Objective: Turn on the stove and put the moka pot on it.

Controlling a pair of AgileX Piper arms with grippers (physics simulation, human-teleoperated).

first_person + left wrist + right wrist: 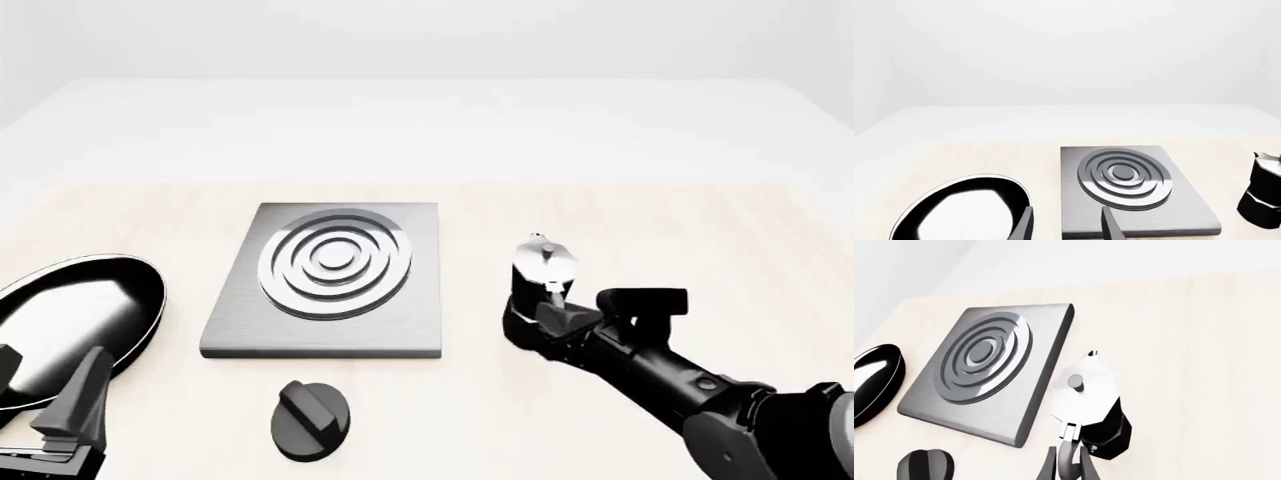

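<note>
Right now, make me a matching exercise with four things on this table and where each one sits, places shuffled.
Things:
1. shiny black frying pan
2. flat grey metal stove plate
3. small round black knob
4. black-and-silver moka pot

Places:
A. nearest edge, in front of the plate
B. far left
C. right of the plate, at the right gripper
D. middle

Pairs: 1-B, 2-D, 3-A, 4-C

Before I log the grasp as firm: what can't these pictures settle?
- Right tool: the right wrist view's edge cuts its fingers at the moka pot handle; the arm covers it in front.
- Knob setting: no readable mark.
- Left tool: only tips show.
- Frying pan: cut off at the front view's edge.
</note>
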